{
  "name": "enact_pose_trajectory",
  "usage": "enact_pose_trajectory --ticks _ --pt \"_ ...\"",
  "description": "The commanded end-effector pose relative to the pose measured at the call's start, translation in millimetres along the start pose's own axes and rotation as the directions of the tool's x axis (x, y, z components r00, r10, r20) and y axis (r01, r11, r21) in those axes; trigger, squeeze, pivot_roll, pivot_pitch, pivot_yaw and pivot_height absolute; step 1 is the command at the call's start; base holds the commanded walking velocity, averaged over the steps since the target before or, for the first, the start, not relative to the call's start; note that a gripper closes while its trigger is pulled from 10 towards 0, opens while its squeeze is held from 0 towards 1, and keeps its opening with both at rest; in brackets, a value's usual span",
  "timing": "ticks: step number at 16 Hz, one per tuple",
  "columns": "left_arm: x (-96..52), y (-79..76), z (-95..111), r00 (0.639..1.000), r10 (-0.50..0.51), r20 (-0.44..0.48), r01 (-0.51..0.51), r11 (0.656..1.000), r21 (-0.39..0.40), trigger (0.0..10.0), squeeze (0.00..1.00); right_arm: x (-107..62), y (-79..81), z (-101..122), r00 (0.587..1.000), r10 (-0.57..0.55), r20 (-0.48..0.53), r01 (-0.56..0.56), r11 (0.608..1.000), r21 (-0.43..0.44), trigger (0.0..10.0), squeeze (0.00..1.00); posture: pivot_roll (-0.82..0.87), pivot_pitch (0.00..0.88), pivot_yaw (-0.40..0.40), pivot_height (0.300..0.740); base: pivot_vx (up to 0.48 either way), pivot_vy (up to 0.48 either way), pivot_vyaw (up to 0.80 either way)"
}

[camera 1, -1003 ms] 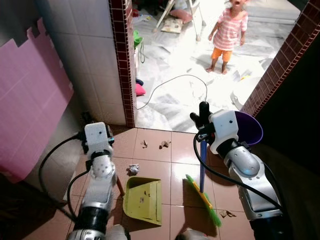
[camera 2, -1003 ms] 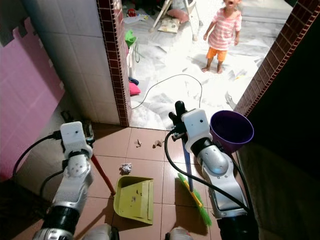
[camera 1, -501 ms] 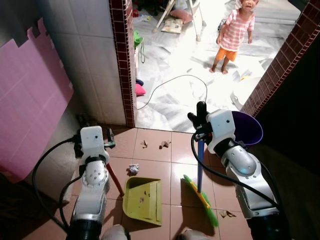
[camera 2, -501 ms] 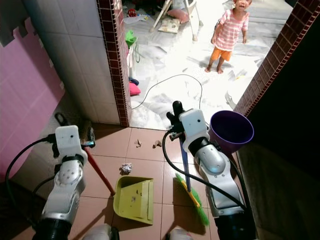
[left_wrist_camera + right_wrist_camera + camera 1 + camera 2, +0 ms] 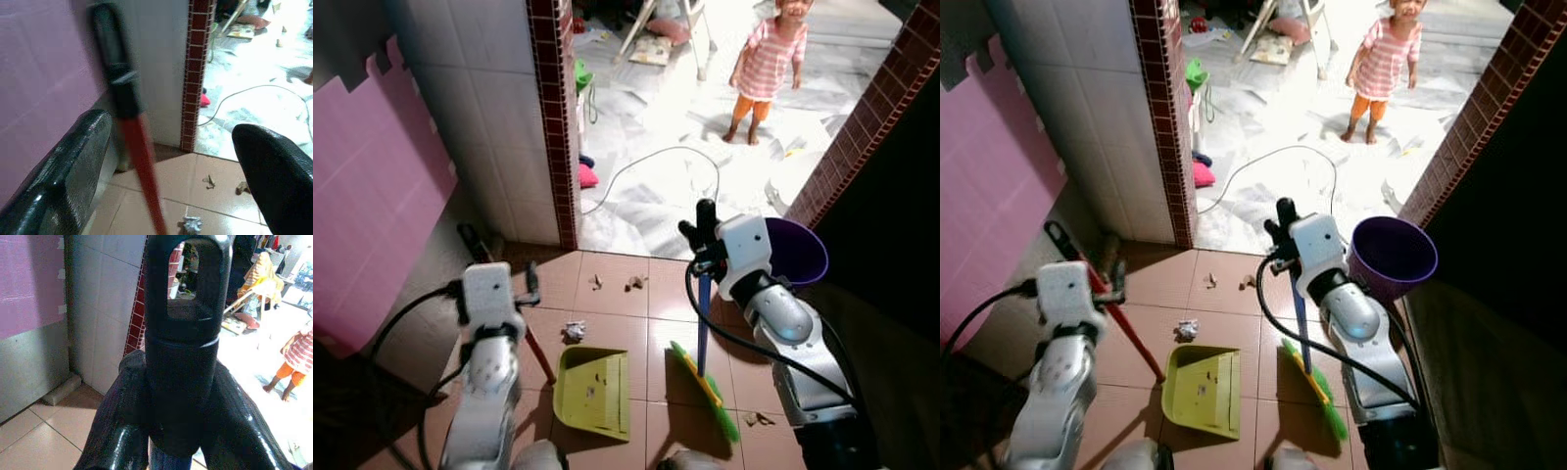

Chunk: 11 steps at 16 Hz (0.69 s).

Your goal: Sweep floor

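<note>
The right gripper point(image 5: 183, 431) has its jaws closed tight around the black top end of the broom handle point(image 5: 702, 318), holding the blue shaft nearly upright; the green broom head point(image 5: 1316, 390) rests on the brown tiled floor point(image 5: 607, 323) just beside the right edge of the yellow-green dustpan point(image 5: 594, 392). The left gripper point(image 5: 161, 161) has its jaws spread wide, with the red dustpan handle point(image 5: 142, 166) running loosely between them and touching neither finger as far as can be seen, so the dustpan lies on the tiles unheld. A crumpled paper scrap point(image 5: 573, 331) lies just off the pan's upper left corner, two small bits of debris point(image 5: 615, 283) sit farther on toward the brick-edged wall point(image 5: 556, 127), and another scrap point(image 5: 756, 419) lies beyond the bristles to the right. A purple bucket point(image 5: 1393, 257) stands behind the right arm, and a child point(image 5: 766, 69) stands well apart on the pale floor outside. The step in hand looks like gathering litter toward the pan; next, the left jaws likely need to close on the red handle to steady it while the broom draws the scraps in
</note>
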<state>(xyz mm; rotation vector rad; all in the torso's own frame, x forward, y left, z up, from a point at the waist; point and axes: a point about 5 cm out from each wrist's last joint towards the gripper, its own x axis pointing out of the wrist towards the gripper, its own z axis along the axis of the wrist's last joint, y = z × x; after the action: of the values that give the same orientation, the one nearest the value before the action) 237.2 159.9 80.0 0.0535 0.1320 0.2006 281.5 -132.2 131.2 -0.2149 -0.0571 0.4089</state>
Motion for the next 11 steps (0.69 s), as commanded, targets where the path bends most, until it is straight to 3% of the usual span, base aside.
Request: enact_pose_trajectory --ticks 1,2,3,6,8,11 --pt "-4.6 2.5 8.6 1.000 0.003 0.026 -0.004 1.000 0.025 10.0 1.00 4.0 0.5 8.4 0.999 0.011 0.044 -0.010 1.000 -0.017 10.0 0.00 -0.04 0.000 -0.049 0.740 0.000 0.000 0.00" --pt "-13.0 4.1 14.5 0.999 -0.001 0.041 0.000 0.999 0.033 10.0 1.00 4.9 2.3 8.1 0.999 0.016 0.046 -0.016 1.000 -0.013 10.0 0.00 -0.03 0.000 -0.052 0.740 0.000 0.000 0.00" --pt "-20.8 5.0 22.6 0.997 -0.008 0.076 0.004 0.999 0.044 10.0 0.00 5.6 3.1 7.9 0.999 0.019 0.046 -0.019 1.000 -0.011 10.0 0.00 -0.02 0.000 -0.053 0.740 0.000 0.000 0.00" --pt "-29.1 16.9 36.5 0.991 0.041 0.124 -0.049 0.997 0.058 10.0 0.00 6.9 4.1 7.0 0.999 0.024 0.047 -0.024 1.000 -0.007 10.0 0.00 -0.01 0.000 -0.055 0.740 0.000 0.000 0.00" --pt "-25.3 26.2 44.8 0.985 0.063 0.158 -0.069 0.997 0.034 10.0 0.00 6.9 4.4 5.8 0.999 0.026 0.046 -0.026 1.000 -0.005 10.0 0.00 0.01 0.000 -0.060 0.740 0.000 0.000 0.00" --pt "-24.0 34.7 55.7 0.982 0.042 0.185 -0.056 0.996 0.076 10.0 0.00 5.1 3.8 3.9 0.999 0.032 0.042 -0.031 0.999 -0.006 10.0 0.00 0.02 0.000 -0.067 0.740 0.000 0.000 0.00"
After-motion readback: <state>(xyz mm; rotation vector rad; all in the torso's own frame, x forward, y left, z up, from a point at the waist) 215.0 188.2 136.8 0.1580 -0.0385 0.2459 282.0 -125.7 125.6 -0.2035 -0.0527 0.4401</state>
